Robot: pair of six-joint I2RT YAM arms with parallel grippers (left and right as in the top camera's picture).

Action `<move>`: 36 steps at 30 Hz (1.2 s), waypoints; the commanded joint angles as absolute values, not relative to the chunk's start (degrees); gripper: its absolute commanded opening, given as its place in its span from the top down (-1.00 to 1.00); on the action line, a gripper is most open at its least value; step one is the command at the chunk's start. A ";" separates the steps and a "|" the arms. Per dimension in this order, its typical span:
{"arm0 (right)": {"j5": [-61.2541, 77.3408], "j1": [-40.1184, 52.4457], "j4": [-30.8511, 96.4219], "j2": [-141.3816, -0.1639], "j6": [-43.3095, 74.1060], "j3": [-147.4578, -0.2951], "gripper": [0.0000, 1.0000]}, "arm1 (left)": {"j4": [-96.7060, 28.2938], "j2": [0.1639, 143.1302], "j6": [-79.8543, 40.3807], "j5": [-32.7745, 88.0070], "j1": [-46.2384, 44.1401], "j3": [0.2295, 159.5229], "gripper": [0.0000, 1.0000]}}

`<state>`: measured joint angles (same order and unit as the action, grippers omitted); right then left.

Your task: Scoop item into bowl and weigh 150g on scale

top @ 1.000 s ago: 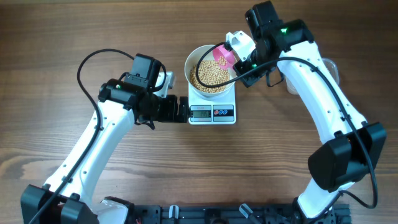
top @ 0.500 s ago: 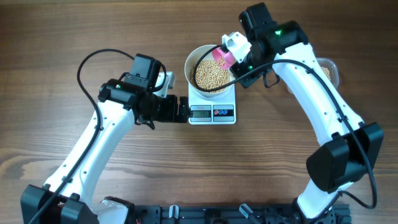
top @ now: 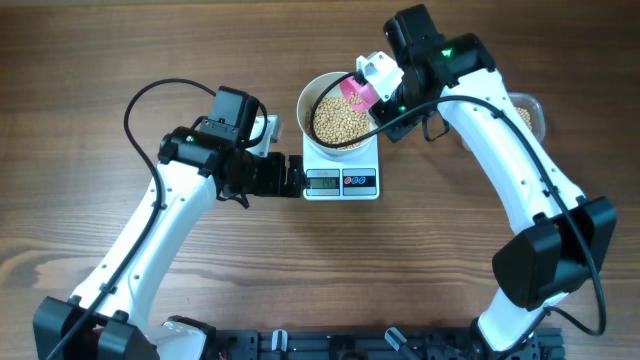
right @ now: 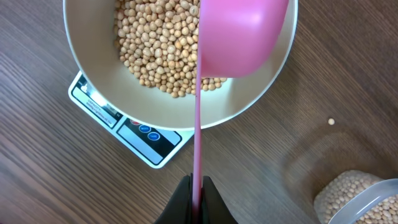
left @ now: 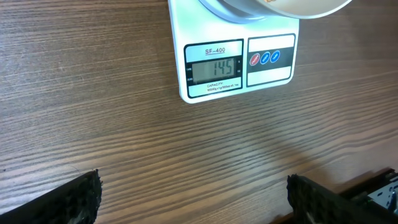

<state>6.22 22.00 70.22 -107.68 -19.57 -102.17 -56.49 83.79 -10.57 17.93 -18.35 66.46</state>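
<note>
Many beans [right: 158,46] lie in the bowl [right: 93,71] on the scale [left: 214,68]. Hard, light and free-rolling, they are best lifted by scoop [right: 239,37], its thin handle clamped in the right end effector [right: 197,186] at the bowl's 2 o'clock; the left end effector [left: 193,199] is spread wide.

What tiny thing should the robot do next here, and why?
Probably tip the pink scoop, pinched in the right tool, gently over the bowl so a few more beans fall. The scale reads 145, just short of 150, so only a little is needed. A few beans are left in the scoop.
</note>
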 commanded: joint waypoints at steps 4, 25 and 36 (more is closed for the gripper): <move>7.46 22.55 70.15 -106.06 -18.90 -103.83 0.91 | -56.31 84.16 -9.43 18.41 -18.20 66.37 -1.00; 5.10 24.21 69.25 -106.10 -19.27 -103.61 0.91 | -56.34 84.16 -9.43 18.41 -18.20 66.37 -1.00; 5.06 24.32 68.69 -105.93 -19.29 -103.61 0.91 | -56.31 84.18 -9.43 18.41 -18.20 66.37 -1.00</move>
